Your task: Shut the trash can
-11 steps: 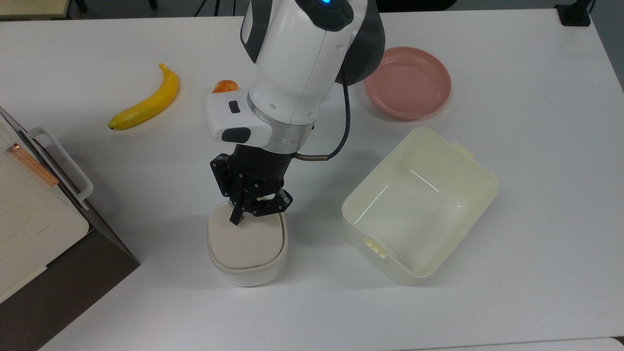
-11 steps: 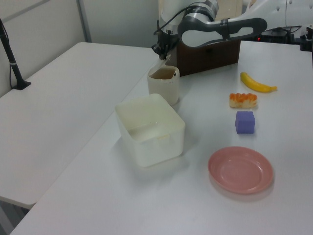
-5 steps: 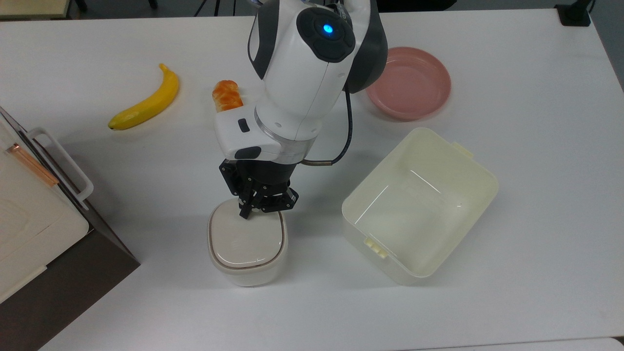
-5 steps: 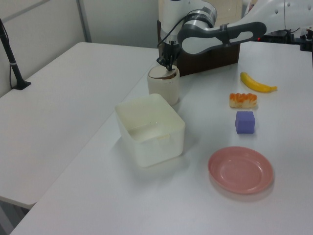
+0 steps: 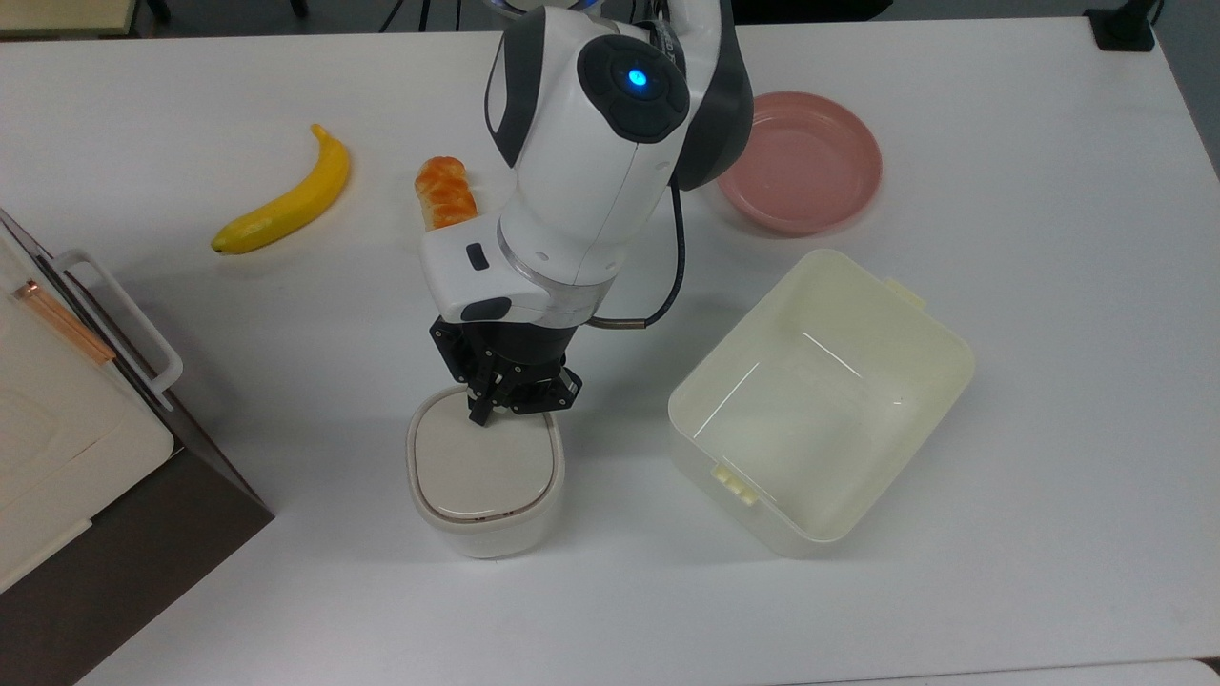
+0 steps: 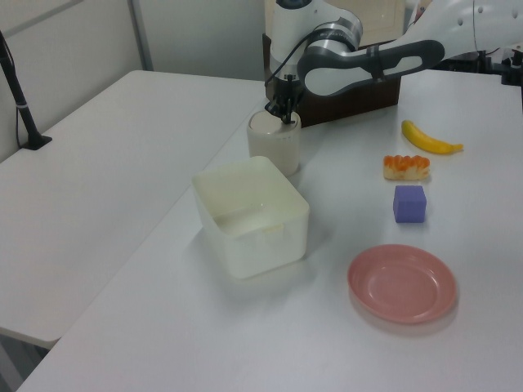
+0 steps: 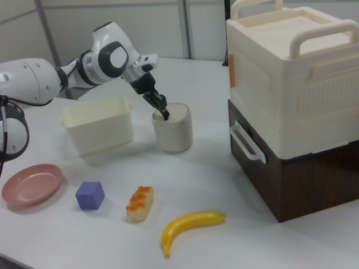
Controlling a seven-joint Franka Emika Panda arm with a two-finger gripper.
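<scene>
1. The trash can (image 5: 484, 500) is a small beige-white bin with rounded-square sides; its tan lid (image 5: 486, 464) lies flat down on the rim, with a thin dark seam running round it.
2. It stands on the white table (image 5: 1048, 286), just beside the pale-yellow tub (image 5: 822, 400) on the top view's left, and near the dark brown cabinet (image 7: 291, 168) in the right view.
3. The gripper (image 5: 481, 416) points down at the lid's edge nearest the arm — its black fingers look drawn close together with nothing between them, the tip on or just above the lid; contact cannot be judged.
4. Also on the table: a banana (image 5: 286, 195), a piece of orange-glazed bread (image 5: 445, 191), a pink plate (image 5: 799, 160) and, in the left view, a purple cube (image 6: 409, 203).
5. A cream box with handles (image 7: 291, 73) sits on top of the cabinet.
6. A second white table (image 6: 98, 180) adjoins on the left view's left — pale partition walls stand behind.
</scene>
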